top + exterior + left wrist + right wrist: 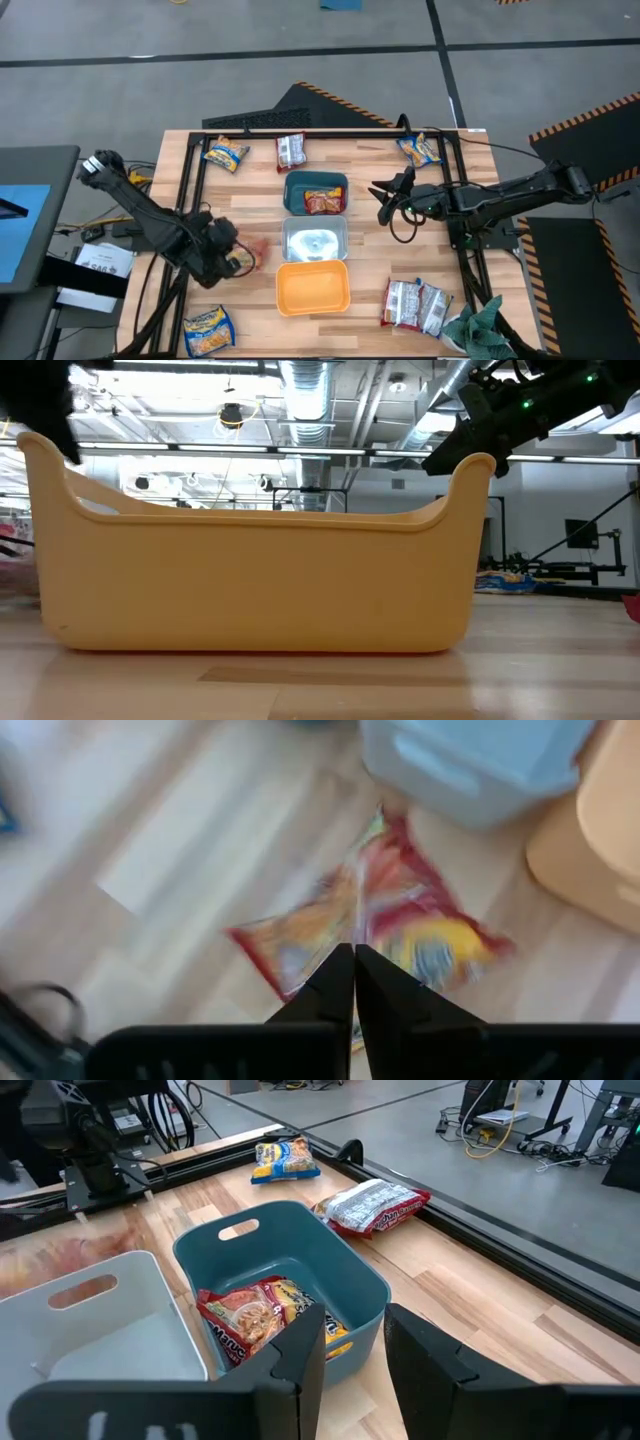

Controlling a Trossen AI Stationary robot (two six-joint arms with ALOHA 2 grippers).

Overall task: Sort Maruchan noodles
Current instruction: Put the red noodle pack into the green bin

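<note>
My left gripper [240, 258] is at the left of the white bin [343, 228], shut on a red-orange noodle packet [430, 920], which also shows as a red blur in the high view [259, 248]. My right gripper [385, 200] hovers open and empty just right of the teal bin [316, 180]. That bin holds one red-orange packet [255, 1315]. The orange bin [313, 287] stands nearest the front edge and fills the low view [250, 580]. My left gripper pinches the red-orange packet between its two fingers at the raised seam along the packet's middle [358, 915]. The fingers come from above, pointing down. The packet spreads out flat below the fingertips. I cannot tell whether it is clear of the table.
Yellow-blue packets lie at the far left [225, 153], far right [420, 149] and near left [208, 330]. A silver packet [291, 151] lies at the far edge and two more [415, 305] at the near right, beside a green rag [480, 325]. A black frame [330, 131] borders the table.
</note>
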